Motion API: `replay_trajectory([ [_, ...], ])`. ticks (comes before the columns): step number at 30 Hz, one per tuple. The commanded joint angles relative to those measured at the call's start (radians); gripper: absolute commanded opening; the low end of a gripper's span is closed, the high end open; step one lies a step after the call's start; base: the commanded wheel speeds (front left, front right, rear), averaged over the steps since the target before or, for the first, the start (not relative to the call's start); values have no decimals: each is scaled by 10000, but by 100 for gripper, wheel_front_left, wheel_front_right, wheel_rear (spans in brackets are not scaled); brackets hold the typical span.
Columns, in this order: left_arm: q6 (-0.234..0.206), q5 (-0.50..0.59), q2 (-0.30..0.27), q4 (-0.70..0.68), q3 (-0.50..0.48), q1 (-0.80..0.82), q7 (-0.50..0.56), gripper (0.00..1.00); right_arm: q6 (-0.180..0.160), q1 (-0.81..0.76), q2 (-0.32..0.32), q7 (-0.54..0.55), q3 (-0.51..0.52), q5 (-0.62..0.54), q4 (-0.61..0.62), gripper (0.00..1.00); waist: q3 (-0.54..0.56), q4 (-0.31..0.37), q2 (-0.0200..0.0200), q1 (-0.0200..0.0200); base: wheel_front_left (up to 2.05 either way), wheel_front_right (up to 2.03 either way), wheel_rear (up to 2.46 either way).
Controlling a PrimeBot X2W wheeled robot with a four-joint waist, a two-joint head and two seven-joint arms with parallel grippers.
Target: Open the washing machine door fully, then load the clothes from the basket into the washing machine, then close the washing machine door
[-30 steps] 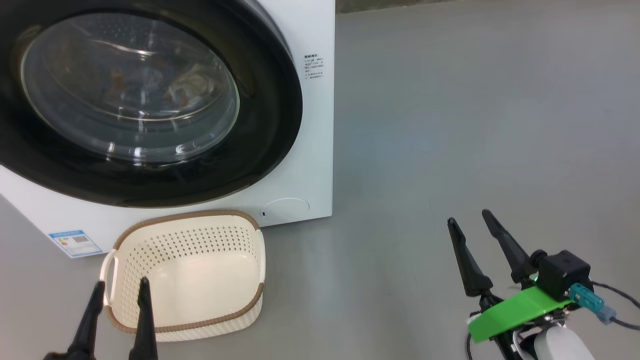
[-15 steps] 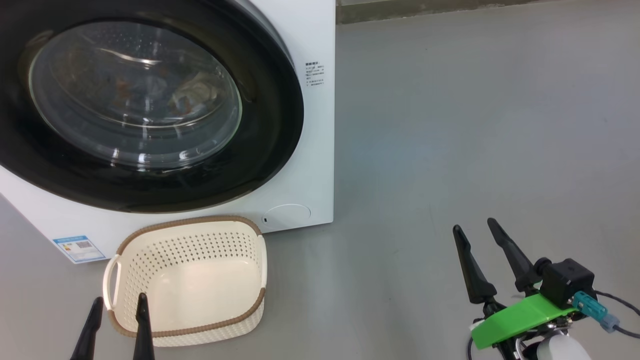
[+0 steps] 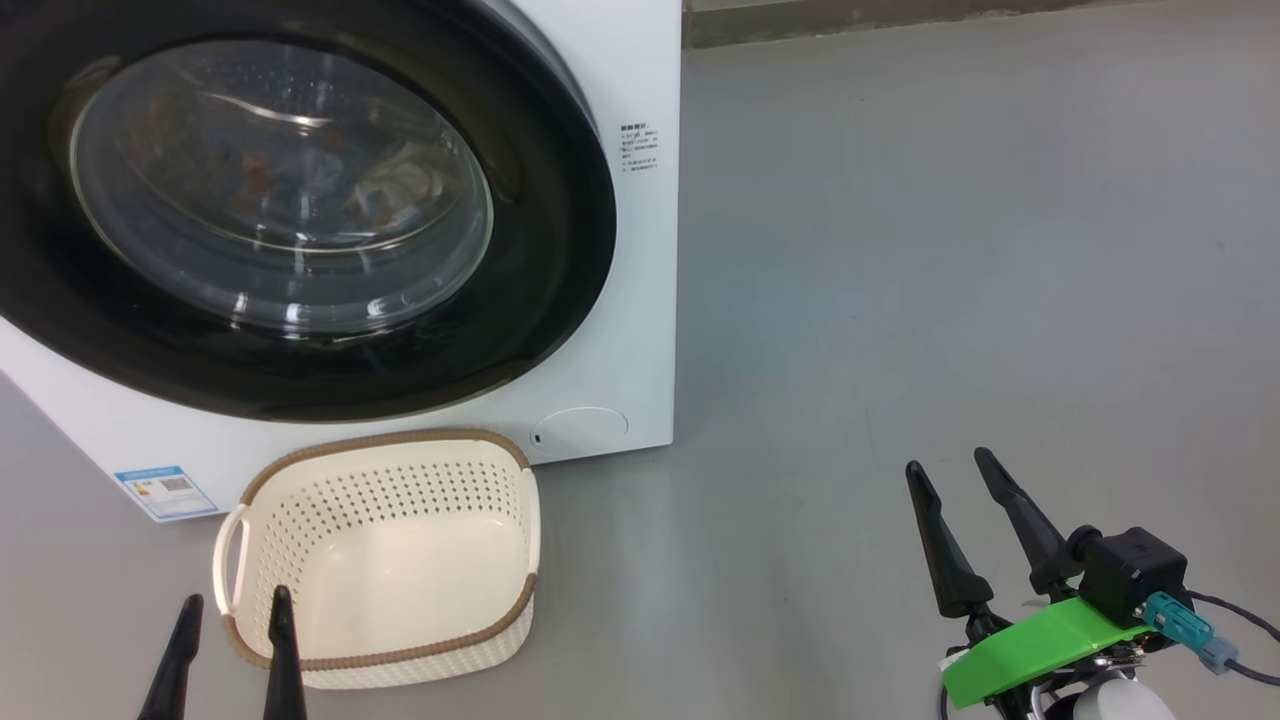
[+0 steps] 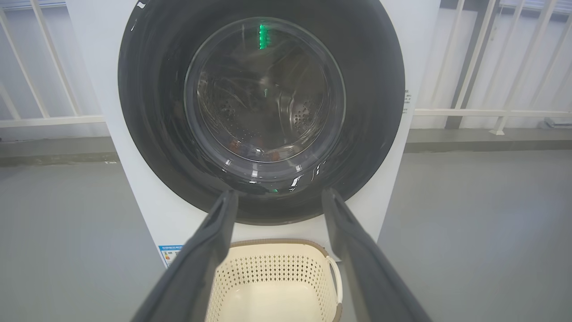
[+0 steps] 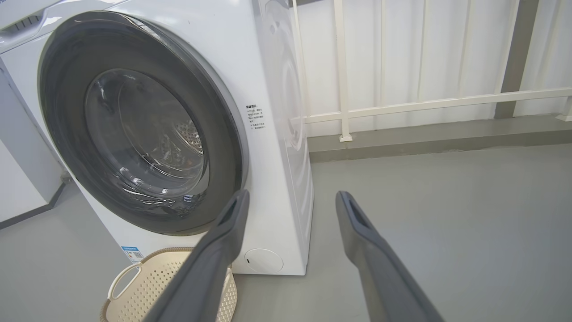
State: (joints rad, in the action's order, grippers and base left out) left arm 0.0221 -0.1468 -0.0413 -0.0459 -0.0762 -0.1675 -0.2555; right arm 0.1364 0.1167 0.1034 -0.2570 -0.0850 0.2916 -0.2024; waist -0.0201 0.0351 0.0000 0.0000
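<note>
washing machine (image 3: 640,300) upper left of head frame, washing machine door (image 3: 545,250) shut, clothes (image 3: 400,185) seen through it; blue label sticker (image 3: 165,492) at its lower-left corner and print block (image 3: 640,148) right of the door, both unreadable. basket (image 3: 385,440) on floor (image 3: 900,250) just below the door. left pincer (image 3: 235,598) lower left, right pincer (image 3: 947,462) lower right, both wide, holding nothing; wrist views add a white railing (image 5: 424,105) behind.

Washing machine door (image 3: 565,250) shut, clothes (image 3: 400,185) behind glass, cream basket (image 3: 390,441) below
</note>
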Motion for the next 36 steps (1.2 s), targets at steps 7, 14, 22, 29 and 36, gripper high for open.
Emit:
replay_trajectory([
  [7,-76,-84,-89,-258,-345,200,-63,100,-57,127,78,-47,-249,-106,236,100,-27,-74,0,0,0,0,0],
  [14,-100,-86,-89,-279,-342,197,-63,100,-57,151,85,-47,-255,-102,231,100,-38,-117,0,0,0,0,0],
  [22,-112,-173,-89,-257,-376,193,-63,100,-57,168,99,-47,-279,-89,217,100,-28,-155,0,0,0,0,0],
  [29,-86,-101,88,432,67,-1,7,0,2,-173,-73,12,-15,11,-452,0,-7,-170,0,0,0,0,0],
  [36,-21,-915,78,571,39,150,217,0,-1,-187,-87,203,78,764,-430,0,26,-181,0,21,0,0,0],
])
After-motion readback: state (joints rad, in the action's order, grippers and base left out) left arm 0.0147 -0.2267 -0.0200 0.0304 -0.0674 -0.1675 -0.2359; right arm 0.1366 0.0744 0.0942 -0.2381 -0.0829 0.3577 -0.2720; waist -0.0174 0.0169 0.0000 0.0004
